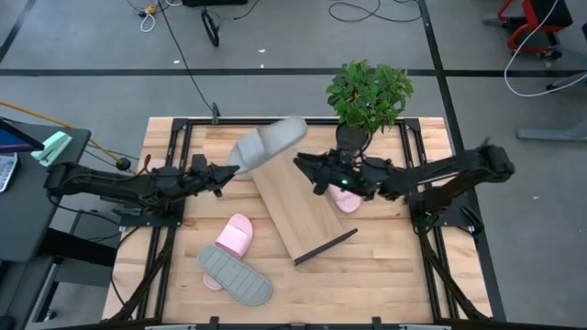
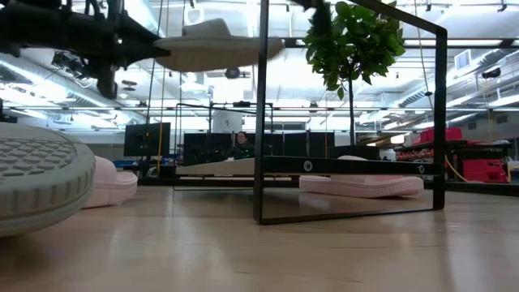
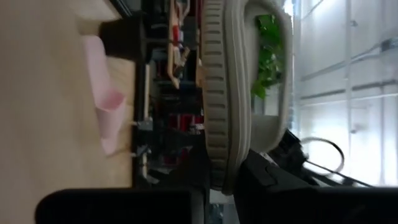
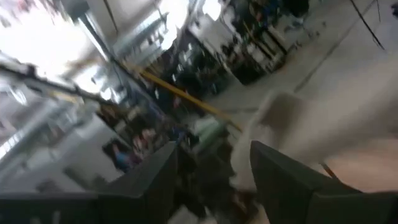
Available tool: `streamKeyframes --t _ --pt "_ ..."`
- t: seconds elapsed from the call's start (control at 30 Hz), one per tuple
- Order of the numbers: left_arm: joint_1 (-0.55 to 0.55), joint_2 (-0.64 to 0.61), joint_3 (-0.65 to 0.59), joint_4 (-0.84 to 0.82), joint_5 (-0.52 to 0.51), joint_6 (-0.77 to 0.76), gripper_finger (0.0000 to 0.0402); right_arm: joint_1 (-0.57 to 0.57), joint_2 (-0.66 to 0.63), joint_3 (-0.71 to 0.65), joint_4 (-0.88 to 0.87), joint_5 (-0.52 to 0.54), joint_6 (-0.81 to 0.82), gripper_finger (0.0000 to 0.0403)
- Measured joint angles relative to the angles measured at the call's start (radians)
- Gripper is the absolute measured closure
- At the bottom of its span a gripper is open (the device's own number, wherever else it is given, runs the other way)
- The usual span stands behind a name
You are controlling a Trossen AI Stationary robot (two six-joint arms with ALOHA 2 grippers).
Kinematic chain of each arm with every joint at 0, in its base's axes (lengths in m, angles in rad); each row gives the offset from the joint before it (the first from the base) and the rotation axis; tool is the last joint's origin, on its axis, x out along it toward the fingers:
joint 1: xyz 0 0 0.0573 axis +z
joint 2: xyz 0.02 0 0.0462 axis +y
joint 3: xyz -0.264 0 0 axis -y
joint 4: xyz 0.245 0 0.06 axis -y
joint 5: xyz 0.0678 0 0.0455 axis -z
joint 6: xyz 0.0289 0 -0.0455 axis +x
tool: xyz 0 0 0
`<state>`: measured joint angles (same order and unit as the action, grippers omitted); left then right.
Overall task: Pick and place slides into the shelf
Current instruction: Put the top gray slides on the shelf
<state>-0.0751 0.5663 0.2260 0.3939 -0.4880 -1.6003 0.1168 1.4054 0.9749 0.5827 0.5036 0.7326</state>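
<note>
**One grey slide in the air, and plenty that could slip**

My left gripper (image 1: 223,173) was clamped narrow on the toe end of a grey slide (image 1: 266,143), and I had it lifted clear of the worktop (image 1: 385,275), hanging above the far end of the shelf (image 1: 295,213). In the left wrist view the slide (image 3: 227,93) sat edge-on between my fingers (image 3: 273,186), ribbed sole showing. I judged that a thin hold on soft foam: if it sagged or twisted on the way down, the slide could peel out and drop short of the board.

The shelf itself lay skewed across the worktop, one black end frame (image 1: 326,247) pointing toward the near edge. A slide set down off-centre could catch the frame or slide off the long edge.

My right gripper (image 1: 323,180) was over by the potted plant (image 1: 369,92), just beside a pink slide (image 1: 348,199) that lay on the worktop at the shelf's far side. In the right wrist view its fingers (image 4: 155,180) stood apart with nothing between them. Both my arms were close over the same end of the board, so a careless lowering on the left could have clipped the right.

The other pink slide (image 1: 235,236) and the second grey slide (image 1: 236,275) lay touching near the front left, not yet on the shelf.
</note>
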Motion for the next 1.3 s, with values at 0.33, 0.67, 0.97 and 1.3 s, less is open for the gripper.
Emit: streamKeyframes --t 0.33,0.67,0.97,1.3 --pt "-0.200 -0.007 0.000 -0.098 -0.282 -0.012 0.0358 0.033 -0.202 0.001 -0.299 0.074 -0.033 0.0201" --pt "-0.387 0.156 0.000 -0.101 -0.517 -0.117 0.0355 0.028 -0.204 0.001 -0.354 0.091 -0.047 0.0202" --pt "-0.416 0.335 0.000 -0.091 -0.554 -0.272 0.0352 0.028 -0.189 0.001 -0.361 0.088 -0.045 0.0204" --pt "-0.396 0.493 0.000 -0.041 -0.556 -0.339 0.0354 0.028 -0.189 0.000 -0.368 0.086 -0.047 0.0206"
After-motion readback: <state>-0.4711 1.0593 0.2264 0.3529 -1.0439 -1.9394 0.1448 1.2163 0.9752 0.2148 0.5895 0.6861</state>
